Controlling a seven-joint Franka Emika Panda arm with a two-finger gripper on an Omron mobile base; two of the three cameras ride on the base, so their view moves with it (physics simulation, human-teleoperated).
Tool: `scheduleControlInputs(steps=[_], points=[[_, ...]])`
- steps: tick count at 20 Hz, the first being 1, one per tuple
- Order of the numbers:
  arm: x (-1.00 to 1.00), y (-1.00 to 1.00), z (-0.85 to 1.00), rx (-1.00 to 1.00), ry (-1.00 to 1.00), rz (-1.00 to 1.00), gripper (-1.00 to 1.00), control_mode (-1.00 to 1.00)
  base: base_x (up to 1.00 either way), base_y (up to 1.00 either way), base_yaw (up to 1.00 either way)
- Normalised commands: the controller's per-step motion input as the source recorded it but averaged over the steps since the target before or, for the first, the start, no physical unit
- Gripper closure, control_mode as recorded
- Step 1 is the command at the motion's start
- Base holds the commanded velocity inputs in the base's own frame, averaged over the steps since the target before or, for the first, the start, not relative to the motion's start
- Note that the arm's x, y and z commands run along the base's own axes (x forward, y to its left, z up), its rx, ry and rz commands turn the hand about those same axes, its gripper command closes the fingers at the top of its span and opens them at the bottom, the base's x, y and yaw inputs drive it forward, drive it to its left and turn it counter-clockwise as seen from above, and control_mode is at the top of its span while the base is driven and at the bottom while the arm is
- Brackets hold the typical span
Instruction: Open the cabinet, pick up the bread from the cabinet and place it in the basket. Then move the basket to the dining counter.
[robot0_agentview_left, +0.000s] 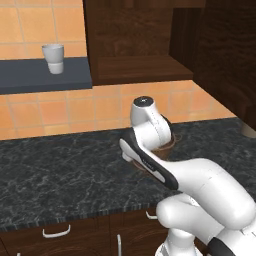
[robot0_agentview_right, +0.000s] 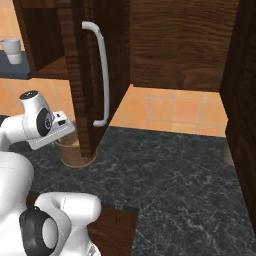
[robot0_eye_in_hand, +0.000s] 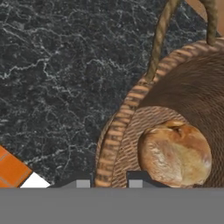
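Note:
The brown woven basket (robot0_eye_in_hand: 131, 100) stands on the black marbled countertop (robot0_eye_in_hand: 52, 65), just below the open cabinet door (robot0_agentview_right: 85, 75) with its long silver handle (robot0_agentview_right: 102, 75). The tan bread (robot0_eye_in_hand: 175, 153) lies on the basket's floor. My gripper (robot0_eye_in_hand: 108, 183) is shut on the basket's rim, one fingertip inside and one outside. The loop handle (robot0_eye_in_hand: 159, 39) rises from the rim beyond it. From the right base view the basket (robot0_agentview_right: 75, 152) sits under my hand. In the left base view the arm hides most of the basket (robot0_agentview_left: 168, 145). The dining counter is out of view.
A white cup (robot0_agentview_left: 53, 58) stands on a dark shelf at the upper left. The open cabinet (robot0_agentview_left: 140, 45) hangs above the tiled wall. Low drawers with small silver handles (robot0_agentview_left: 55, 232) run under the counter front. A second dark cabinet side (robot0_agentview_right: 242, 100) stands at the right.

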Motion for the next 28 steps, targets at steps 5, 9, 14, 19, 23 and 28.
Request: scheduleControlInputs(steps=[5,9,14,19,23,28], points=[[0.0,0.0,0.0,0.0,0.0,0.0,1.0,-1.0,0.0,0.0,0.0],[0.0,0.0,0.0,0.0,0.0,0.0,1.0,-1.0,0.0,0.0,0.0],[0.0,0.0,0.0,0.0,0.0,0.0,1.0,-1.0,0.0,0.0,0.0],[-0.02,0.0,0.0,0.0,0.0,0.0,1.0,1.0,-0.66,0.55,0.0],[0.0,0.0,0.0,0.0,0.0,0.0,1.0,1.0,-0.63,1.0,0.06],[0.0,0.0,0.0,0.0,0.0,0.0,1.0,1.0,-0.19,0.8,0.6]])
